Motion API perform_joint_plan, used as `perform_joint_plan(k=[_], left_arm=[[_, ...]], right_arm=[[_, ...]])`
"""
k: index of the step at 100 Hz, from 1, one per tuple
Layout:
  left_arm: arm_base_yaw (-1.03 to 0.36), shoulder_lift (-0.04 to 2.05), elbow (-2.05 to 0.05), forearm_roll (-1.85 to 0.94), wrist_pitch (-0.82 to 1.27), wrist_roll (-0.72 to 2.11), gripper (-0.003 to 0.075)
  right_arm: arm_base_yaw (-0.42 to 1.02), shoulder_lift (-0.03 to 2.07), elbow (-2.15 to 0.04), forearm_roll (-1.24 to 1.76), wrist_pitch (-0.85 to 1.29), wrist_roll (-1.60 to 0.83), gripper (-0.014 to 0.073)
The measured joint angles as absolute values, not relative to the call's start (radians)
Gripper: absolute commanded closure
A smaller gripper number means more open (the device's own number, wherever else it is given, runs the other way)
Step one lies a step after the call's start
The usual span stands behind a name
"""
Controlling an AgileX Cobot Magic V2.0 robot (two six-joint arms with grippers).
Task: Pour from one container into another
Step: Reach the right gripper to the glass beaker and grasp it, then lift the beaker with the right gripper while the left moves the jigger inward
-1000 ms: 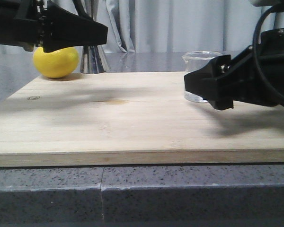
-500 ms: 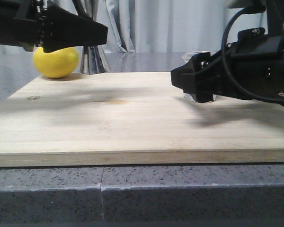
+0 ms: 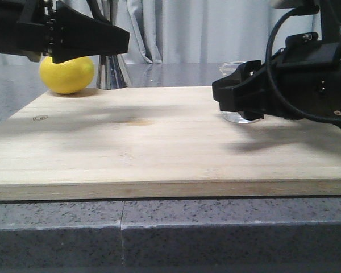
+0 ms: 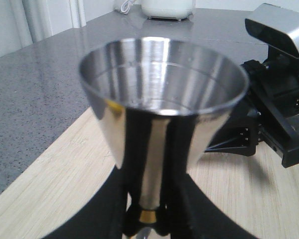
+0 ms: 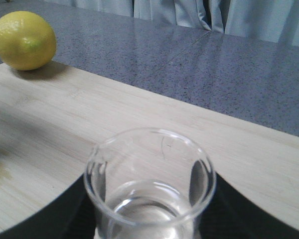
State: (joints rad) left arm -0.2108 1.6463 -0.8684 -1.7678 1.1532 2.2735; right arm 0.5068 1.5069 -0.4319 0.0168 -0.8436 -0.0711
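Observation:
The steel hourglass jigger (image 4: 162, 99) is held upright above the board's far left, its lower cone (image 3: 111, 73) showing behind the arm. My left gripper (image 4: 149, 219) (image 3: 122, 40) is shut on its narrow waist at the brass band. The clear glass beaker (image 5: 150, 184) holds some clear liquid and rests on the board at the right; its rim and base (image 3: 241, 118) show in the front view. My right gripper (image 5: 149, 204) (image 3: 236, 96) has a finger at each side of the beaker.
A yellow lemon (image 3: 67, 75) (image 5: 24, 40) lies at the far left corner of the wooden board (image 3: 159, 148), beside the jigger. The board sits on a grey speckled counter (image 3: 216, 233). Curtains hang behind. The right arm's camera housing (image 4: 281, 22) appears in the left wrist view.
My right gripper slid left over the beaker, then drew back slightly right, its fingers now on both sides of the glass. The left arm and jigger have not moved.

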Motion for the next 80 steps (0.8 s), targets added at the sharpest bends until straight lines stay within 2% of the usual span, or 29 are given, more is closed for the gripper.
perform_joint_plan(k=[25,49,80], left_arm=[[-0.211,1.646,-0.868,-1.768,1.153,2.273,0.0739],[-0.211,1.646,-0.868,-1.768,1.153,2.273,0.0739],[-0.211,1.646,-0.868,-1.768,1.153,2.273,0.0739]], right_arm=[[0.507,1.507,-0.432,0.012,-0.844,-0.071,0.0325],[0.507,1.507,-0.432,0.000,-0.845,-0.071,0.0407],[0.509,1.507,-0.432,0.000,-0.859,-0.071,0.0410]])
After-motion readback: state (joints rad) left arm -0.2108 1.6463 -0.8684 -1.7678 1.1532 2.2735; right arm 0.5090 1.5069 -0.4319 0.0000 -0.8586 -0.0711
